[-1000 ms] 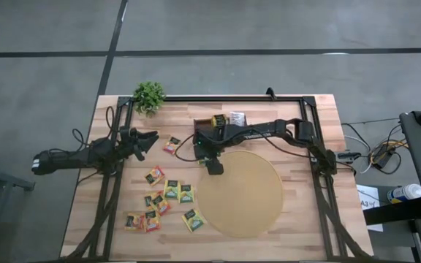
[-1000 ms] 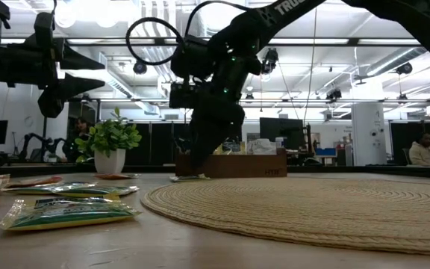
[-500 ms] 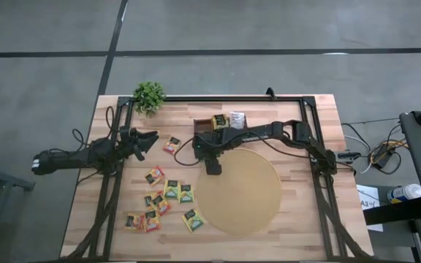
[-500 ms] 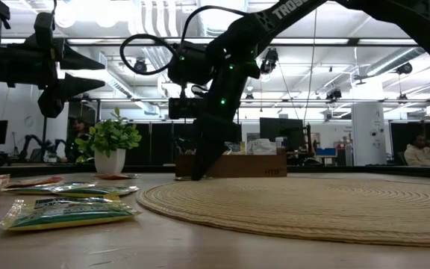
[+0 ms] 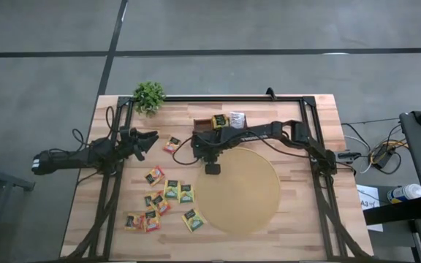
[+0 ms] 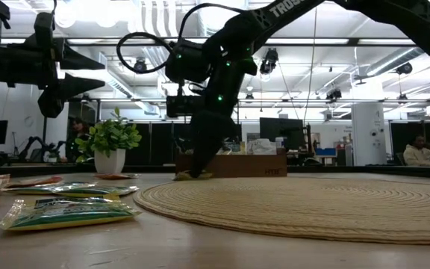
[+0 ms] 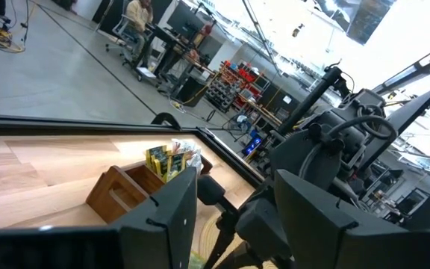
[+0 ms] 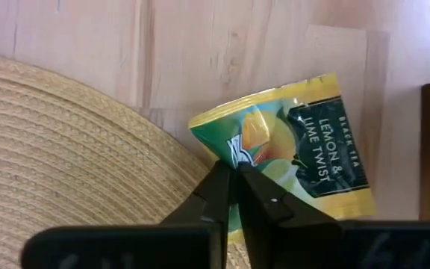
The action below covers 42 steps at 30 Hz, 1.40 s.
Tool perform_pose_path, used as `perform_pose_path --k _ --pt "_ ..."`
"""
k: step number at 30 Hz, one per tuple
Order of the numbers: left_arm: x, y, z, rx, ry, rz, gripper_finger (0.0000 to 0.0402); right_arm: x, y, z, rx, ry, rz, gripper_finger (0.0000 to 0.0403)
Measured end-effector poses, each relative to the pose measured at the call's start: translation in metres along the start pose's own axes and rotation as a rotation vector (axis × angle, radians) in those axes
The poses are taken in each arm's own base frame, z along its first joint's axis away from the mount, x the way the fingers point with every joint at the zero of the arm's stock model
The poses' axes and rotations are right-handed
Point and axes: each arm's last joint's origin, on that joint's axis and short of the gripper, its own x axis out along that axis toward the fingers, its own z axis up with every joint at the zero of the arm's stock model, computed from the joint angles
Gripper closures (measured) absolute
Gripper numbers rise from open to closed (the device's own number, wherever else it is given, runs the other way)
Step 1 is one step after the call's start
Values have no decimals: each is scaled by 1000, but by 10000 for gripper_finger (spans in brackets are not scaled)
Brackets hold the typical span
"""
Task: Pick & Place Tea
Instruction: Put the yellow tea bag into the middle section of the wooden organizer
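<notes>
A yellow-green tea sachet with a dark label lies on the wood at the round tan mat's far-left rim, one side overlapping the mat. My right gripper points steeply down and is shut on it; in the high view the gripper hides the sachet. Several more tea sachets lie flat on the table left of the mat, one farther back. My left gripper hangs open and level above the table's left side, touching nothing. My right gripper pinches the sachet between its two fingers at the side edge next to the mat's rim. The fingers come from above, slanting steeply down. The paper is puckered up at the fingertips. The rest of the sachet lies on the wood and the mat's rim.
A brown wooden tray with sachets standing in it sits just behind the mat. A small potted plant stands at the far left corner. A black frame runs around the table. The mat's top is bare.
My right gripper has shut its fingers on the sachet at the mat's rim, staying over the same spot while its wrist tipped and rolled a little. The sachet remains on the table.
</notes>
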Motion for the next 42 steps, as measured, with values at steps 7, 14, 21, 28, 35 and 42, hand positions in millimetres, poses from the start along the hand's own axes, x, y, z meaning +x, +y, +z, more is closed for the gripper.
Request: perform_pose_path --k 7,14,21,28,35,42 --pt "0 0 0 0 0 0 228 -30 -2 16 -22 -65 -40 390" --pt "0 0 0 0 0 0 228 -78 -4 23 -8 -131 -238 391" --pt "0 0 0 0 1 0 228 -89 -35 7 133 -91 -404 391" --pt "0 0 0 0 0 0 228 -84 -64 -14 226 14 -413 392" --pt "0 0 0 0 0 0 228 -81 -72 -24 221 79 -409 392" --pt "0 0 0 0 1 0 228 -65 -69 -35 225 102 -404 392"
